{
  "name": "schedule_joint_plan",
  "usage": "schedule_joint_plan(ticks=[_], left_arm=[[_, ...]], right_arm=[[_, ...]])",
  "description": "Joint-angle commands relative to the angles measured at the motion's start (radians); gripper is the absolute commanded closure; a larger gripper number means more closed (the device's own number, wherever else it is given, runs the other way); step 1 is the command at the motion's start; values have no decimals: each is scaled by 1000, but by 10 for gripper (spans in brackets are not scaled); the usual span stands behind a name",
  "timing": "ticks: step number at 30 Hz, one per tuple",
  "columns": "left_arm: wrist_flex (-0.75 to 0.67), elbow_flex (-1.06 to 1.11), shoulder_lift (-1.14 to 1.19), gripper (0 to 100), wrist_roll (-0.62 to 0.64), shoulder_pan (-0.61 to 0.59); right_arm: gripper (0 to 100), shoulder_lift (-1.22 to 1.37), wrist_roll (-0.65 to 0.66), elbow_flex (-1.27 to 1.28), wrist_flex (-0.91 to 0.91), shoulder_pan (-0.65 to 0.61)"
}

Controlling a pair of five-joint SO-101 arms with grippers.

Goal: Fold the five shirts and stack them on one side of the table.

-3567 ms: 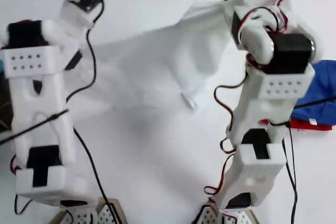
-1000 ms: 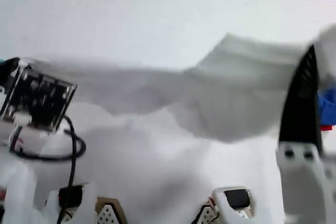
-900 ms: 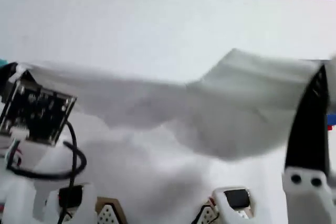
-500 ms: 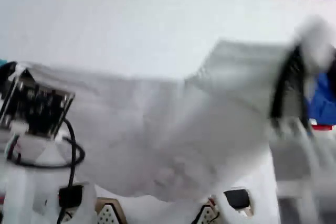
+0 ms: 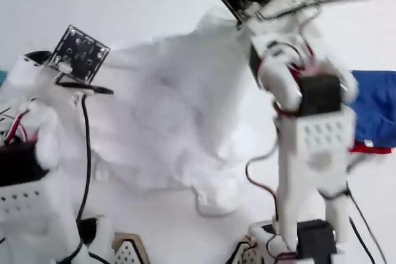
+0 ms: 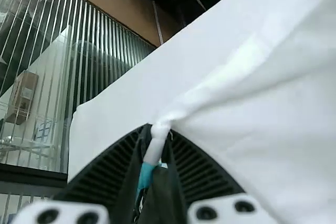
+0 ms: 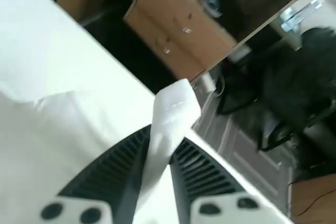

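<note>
Left gripper (image 6: 155, 136) was clamped tight on a bunched corner of the crumpled white fabric shirt (image 5: 179, 109), and right gripper (image 7: 164, 139) pinched a flat strip of it. From above, the shirt billowed across the frame's centre between both arms, over the white table (image 5: 154, 10). A blue garment (image 5: 376, 115) lay at the right edge.

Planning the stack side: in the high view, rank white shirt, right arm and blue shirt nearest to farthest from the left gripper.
1. white shirt, pinched in the left gripper
2. right arm, beyond the shirt's right side
3. blue shirt, at the table's right edge
</note>
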Motion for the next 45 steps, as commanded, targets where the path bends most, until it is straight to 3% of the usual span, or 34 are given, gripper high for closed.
schedule_joint_plan(ticks=[1, 5, 9, 18, 28, 33, 39, 45], left_arm=[[-141, 53, 48, 975, -15, -52], [-249, 47, 242, 975, -37, -117], [-250, -68, 471, 975, -29, -120], [29, -392, 887, 975, -37, 15], [318, -911, 1166, 975, -35, 20], [514, -1036, 1303, 975, -78, 32], [532, -1067, 1393, 975, -31, 35], [546, -1059, 1402, 975, -28, 37]], right_arm=[[978, 77, -5, 109, -139, 16], [978, 202, -6, 163, -231, 45], [978, 320, -83, 161, -289, 77], [978, 469, -143, 163, -282, 77], [978, 541, -149, 48, -277, 82], [978, 596, -150, 64, -240, 70], [978, 659, -150, 68, -145, 44], [978, 670, -141, 68, 102, -38]])
